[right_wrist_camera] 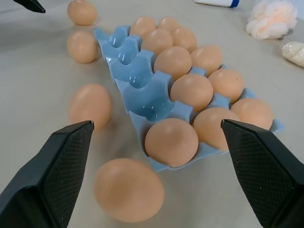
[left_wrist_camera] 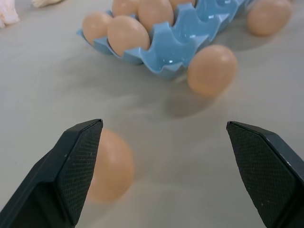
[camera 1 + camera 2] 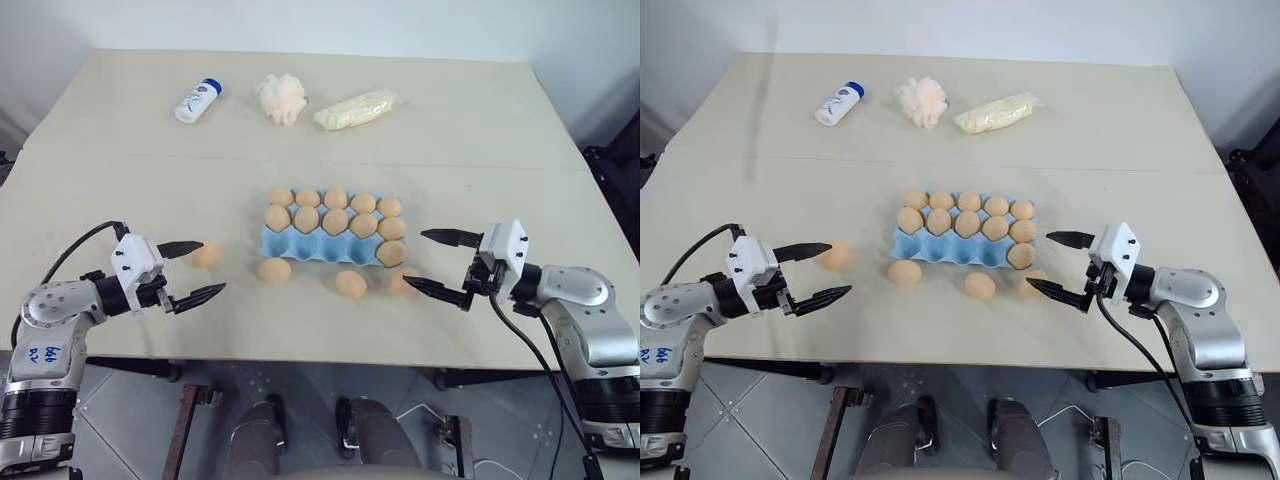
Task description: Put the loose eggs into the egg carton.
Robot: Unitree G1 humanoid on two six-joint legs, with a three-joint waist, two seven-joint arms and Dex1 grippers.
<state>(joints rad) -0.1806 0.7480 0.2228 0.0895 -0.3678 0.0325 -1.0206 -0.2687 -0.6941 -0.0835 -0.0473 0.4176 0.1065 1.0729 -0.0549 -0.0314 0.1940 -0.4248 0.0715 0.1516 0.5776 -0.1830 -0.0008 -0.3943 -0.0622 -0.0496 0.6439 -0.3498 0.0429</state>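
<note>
- So, your light blue moulded egg carton (image 3: 320, 247) sat lidless near the middle of the pale beige table (image 3: 120, 170), with its back two rows full of pale tan-orange eggs and one more egg in the right end cup of the near row; the other four near cups were bare.
- You had four loose smooth oval eggs on the table: one (image 3: 206, 253) well to the left of the carton, one (image 3: 274, 269) just beside its near left corner, one (image 3: 351, 284) just in front of its near edge, and one (image 3: 403, 281) by its near right corner.
- Your left gripper (image 3: 192, 270) hung with its two black fingers spread wide and nothing between them; the leftmost egg lay just beyond its upper finger, and I could not tell whether they touched.
- Your right gripper (image 3: 438, 262) was likewise spread wide and empty, pointing toward the carton's right end, its lower fingertip close by the rightmost loose egg.
- At the far side you had a small white bottle with a blue cap (image 3: 197, 101) lying down, a fluffy cream puff ball (image 3: 281, 97) and a long pale-yellow plastic packet (image 3: 357, 108); the bottle's print was too small to read.
- On your left arm, blue handwriting (image 3: 43, 353) showed, but I could not make it out.
</note>
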